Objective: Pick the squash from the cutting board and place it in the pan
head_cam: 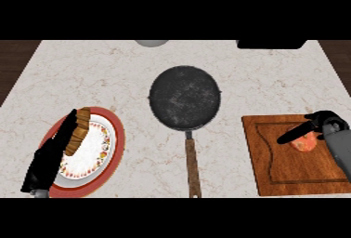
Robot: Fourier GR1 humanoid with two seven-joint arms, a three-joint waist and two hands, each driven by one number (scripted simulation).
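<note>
One head view only. Squash [302,144], orange-pink, lying on the cutting board [288,172], well right of the pan [185,97]. Right hand [319,124] over the squash, thumb and fingers still open, not yet closed around it for the pick; lift not yet evident. Forearm entering from the board's right side, angled inward. Pan bare, handle toward the robot, ready to receive. Left hand [49,160] far left of the pan, fingers straight, resting across the plate [96,148] beside a croissant [78,131].
</note>
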